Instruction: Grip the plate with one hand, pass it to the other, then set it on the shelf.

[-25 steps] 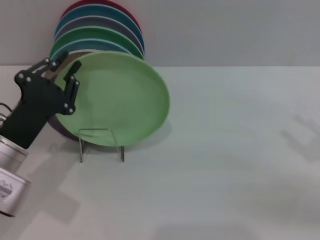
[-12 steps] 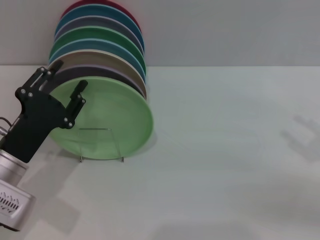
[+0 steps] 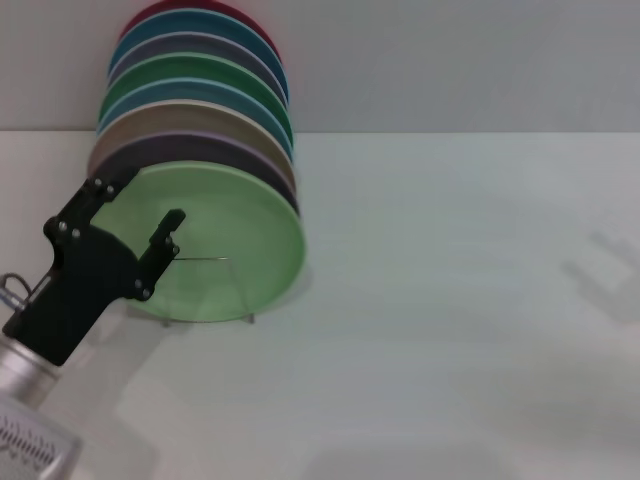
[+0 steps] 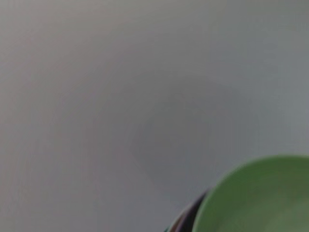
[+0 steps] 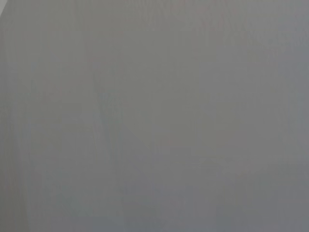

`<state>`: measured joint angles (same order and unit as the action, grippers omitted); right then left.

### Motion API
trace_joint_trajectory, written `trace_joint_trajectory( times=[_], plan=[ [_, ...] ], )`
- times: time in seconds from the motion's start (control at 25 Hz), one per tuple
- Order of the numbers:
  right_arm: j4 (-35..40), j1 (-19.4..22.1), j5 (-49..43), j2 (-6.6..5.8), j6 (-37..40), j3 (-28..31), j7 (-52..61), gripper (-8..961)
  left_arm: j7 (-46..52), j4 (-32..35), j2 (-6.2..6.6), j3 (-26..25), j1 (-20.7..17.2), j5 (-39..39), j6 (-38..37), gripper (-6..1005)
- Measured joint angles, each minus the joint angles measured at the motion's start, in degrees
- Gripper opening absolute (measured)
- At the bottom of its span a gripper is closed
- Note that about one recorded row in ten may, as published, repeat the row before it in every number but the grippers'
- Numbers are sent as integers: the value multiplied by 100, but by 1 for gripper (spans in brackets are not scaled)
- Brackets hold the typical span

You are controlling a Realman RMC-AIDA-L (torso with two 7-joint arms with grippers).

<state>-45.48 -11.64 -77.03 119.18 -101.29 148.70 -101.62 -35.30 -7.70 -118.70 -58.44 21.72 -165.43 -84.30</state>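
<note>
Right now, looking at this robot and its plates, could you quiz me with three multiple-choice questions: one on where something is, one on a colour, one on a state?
1. Where does the light green plate stand?
A. At the front of the row of plates, in the wire shelf
B. Flat on the table
C. At the back of the row

2. What colour is the hindmost plate in the row?
A. Yellow
B. Dark red
C. White

3. How is the left gripper?
A. Shut on the plate
B. Out of sight
C. Open, at the plate's left edge

Answers: 1 A, it stands upright in front of all the other plates; 2 B, a dark red rim tops the row; 3 C, its two black fingers are spread apart. The right gripper is nowhere in view.
</note>
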Motion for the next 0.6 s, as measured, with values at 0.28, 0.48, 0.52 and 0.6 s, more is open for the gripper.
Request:
trace_joint_trajectory(
  times=[0.28, 0.48, 0.52, 0.6],
  plan=[
    [-7, 15, -25, 0, 7, 5, -10, 754, -52, -265, 30, 149, -620, -8, -317, 639],
    [3, 1, -29, 0, 23, 2, -28, 755, -120, -323, 24, 26, -750, 17, -376, 688],
    [5, -8, -29, 0, 23, 6, -39, 755, -128, -334, 16, -130, -768, 19, -431, 728],
    [7, -3, -29, 2, 23, 14, -54, 755, -77, -350, -3, -443, -816, 29, -510, 808]
  ],
)
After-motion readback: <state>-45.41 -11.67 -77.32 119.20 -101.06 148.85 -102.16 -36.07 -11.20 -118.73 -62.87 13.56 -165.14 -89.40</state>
